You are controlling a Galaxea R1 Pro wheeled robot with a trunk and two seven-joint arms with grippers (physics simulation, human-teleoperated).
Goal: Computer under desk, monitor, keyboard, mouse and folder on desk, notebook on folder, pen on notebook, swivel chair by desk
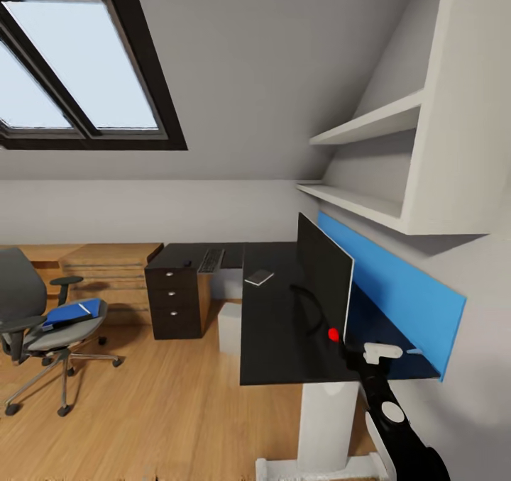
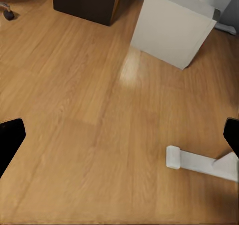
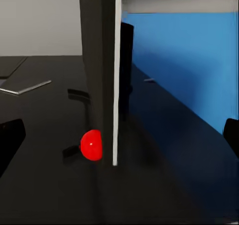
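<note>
Swivel chair [image 1: 42,325]: far left on the floor, well apart from the tabletop [image 1: 273,325]; folder [image 1: 71,313] flat on its seat.

Keyboard [image 1: 211,260], notebook [image 1: 259,277]: on the tabletop.

Monitor [image 1: 323,282]: upright, long axis along the blue wall panel [image 1: 397,289], screen facing the room.

Right claw [image 3: 119,135]: wide open, empty, facing the monitor's near edge. Risk: a forward nudge would likely tip the screen.

Left claw [image 2: 119,135]: open, empty, over the floor.

Your right wrist camera faces the monitor [image 3: 102,65] edge-on, upright on the black desk [image 3: 45,185], its red dot [image 3: 91,145] glowing at the lower corner. A blue wall panel [image 3: 189,56] runs behind; the notebook [image 3: 25,88] lies flat farther along the desk.
</note>
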